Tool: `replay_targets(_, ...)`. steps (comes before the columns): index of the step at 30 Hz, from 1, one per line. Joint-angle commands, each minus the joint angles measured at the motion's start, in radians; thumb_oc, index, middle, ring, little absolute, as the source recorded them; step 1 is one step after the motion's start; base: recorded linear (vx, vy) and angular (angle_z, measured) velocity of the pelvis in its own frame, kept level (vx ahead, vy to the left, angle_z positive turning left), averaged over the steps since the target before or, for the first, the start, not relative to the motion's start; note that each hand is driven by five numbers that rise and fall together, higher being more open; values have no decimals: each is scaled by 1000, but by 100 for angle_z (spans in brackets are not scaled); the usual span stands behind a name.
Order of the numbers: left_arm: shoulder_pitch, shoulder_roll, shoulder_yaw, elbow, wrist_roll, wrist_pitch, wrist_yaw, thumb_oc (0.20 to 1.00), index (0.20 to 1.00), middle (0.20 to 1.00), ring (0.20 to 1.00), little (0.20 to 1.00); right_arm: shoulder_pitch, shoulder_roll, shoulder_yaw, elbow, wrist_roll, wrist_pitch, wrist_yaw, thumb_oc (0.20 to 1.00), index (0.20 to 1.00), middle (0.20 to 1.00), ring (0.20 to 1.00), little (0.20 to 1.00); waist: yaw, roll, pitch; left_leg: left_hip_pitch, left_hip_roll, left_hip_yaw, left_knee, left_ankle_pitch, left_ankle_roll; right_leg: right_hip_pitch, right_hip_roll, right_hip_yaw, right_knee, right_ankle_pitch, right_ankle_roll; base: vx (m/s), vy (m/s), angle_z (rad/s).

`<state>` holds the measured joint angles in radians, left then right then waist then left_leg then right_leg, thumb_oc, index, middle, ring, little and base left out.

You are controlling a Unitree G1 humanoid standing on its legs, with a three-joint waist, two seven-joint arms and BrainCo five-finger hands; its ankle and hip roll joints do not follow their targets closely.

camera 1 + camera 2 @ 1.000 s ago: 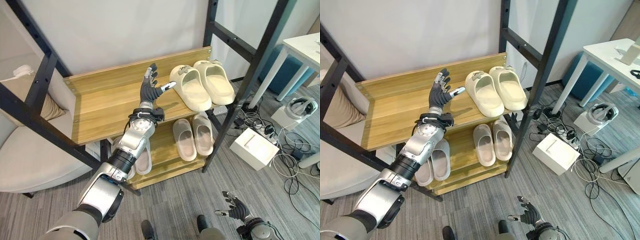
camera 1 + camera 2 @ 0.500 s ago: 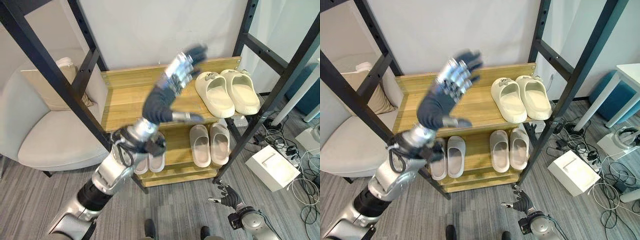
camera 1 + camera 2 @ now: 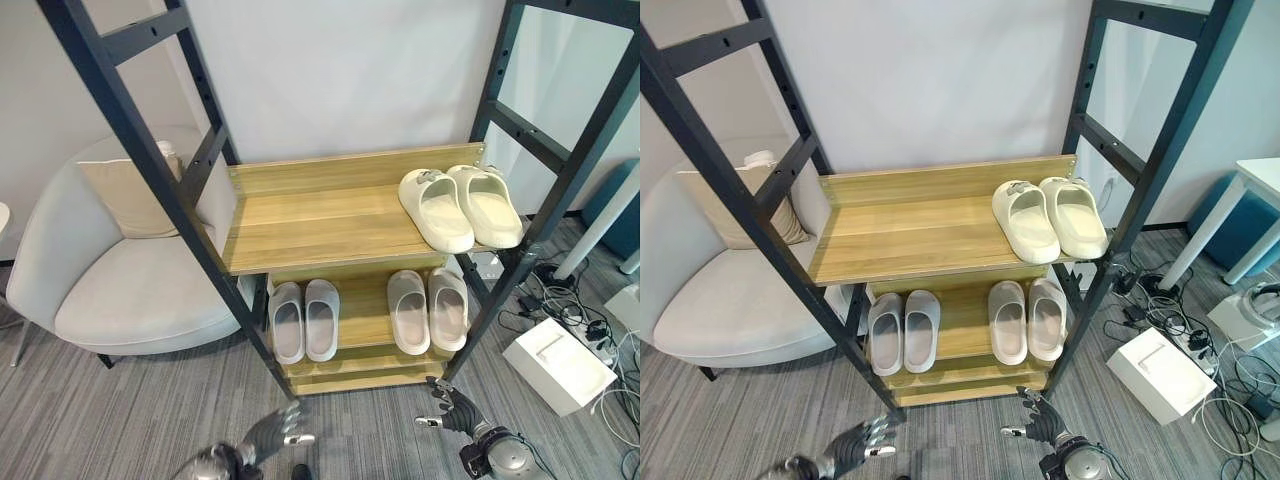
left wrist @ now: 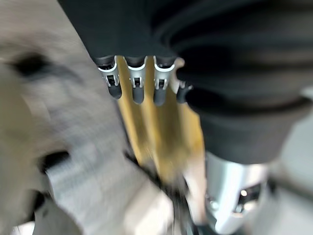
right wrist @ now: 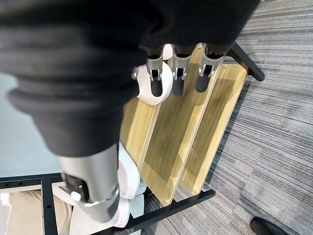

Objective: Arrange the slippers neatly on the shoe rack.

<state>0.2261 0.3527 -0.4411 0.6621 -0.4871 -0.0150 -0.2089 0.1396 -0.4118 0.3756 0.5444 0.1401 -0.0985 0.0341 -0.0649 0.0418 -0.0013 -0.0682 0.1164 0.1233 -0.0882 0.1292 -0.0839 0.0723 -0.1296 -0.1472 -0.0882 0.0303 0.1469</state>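
Three pairs of slippers sit on the shoe rack (image 3: 330, 220). The cream slippers (image 3: 458, 205) lie side by side at the right end of the upper shelf, toes toward the back wall and touching each other. On the lower shelf (image 3: 365, 320), one pair of grey slippers (image 3: 305, 320) lies at the left and a second grey pair (image 3: 428, 308) at the right, each pair parallel with toes inward. This placement keeps every pair together and squared to the shelf edge, so the arrangement appears complete.

The left hand (image 3: 272, 432) hangs low in front of the rack, above the floor, with fingers relaxed and spread, holding nothing. The right hand (image 3: 447, 408) hangs low near the rack's right front leg, fingers loosely extended and likewise empty. Both hands are well apart from the slippers, consistent with a rest posture.

The left part of the upper shelf is bare wood. The rack has black metal uprights and stands against a white wall on grey carpet (image 3: 100, 400). A light armchair (image 3: 110, 290) with a cushion stands to the left. A white box (image 3: 558, 362) and loose cables lie on the floor at the right.
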Motion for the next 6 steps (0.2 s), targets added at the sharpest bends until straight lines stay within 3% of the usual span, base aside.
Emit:
replay_targets(1, -155, -18, 49, -22, 21, -73, 92, 1000, 1000, 1000, 1000, 1000, -42, 14, -30, -38, 47, -25, -30, 1000, 1000, 1000, 1000, 1000, 16, -26, 31, 81, 12, -32, 1, -70, -14, -32, -20, -47, 12, 19, 25, -1, 11, 11)
replay_targets(2, -166, -59, 90, 58, 15, -76, 126, 1000, 1000, 1000, 1000, 1000, -43, 22, -38, -34, 56, -24, -42, 1000, 1000, 1000, 1000, 1000, 20, -27, 30, 82, 9, -36, 1, -69, -12, -28, -21, -51, 13, 18, 24, -1, 6, 6)
replay_targets(6, -191, -98, 170, 153, 52, -94, 205, 1000, 1000, 1000, 1000, 1000, -50, 36, -54, -20, 67, -25, -66, 1000, 1000, 1000, 1000, 1000, 29, -32, 26, 88, 7, -42, 1, -71, -9, -22, -23, -56, 17, 13, 22, 0, 4, 5)
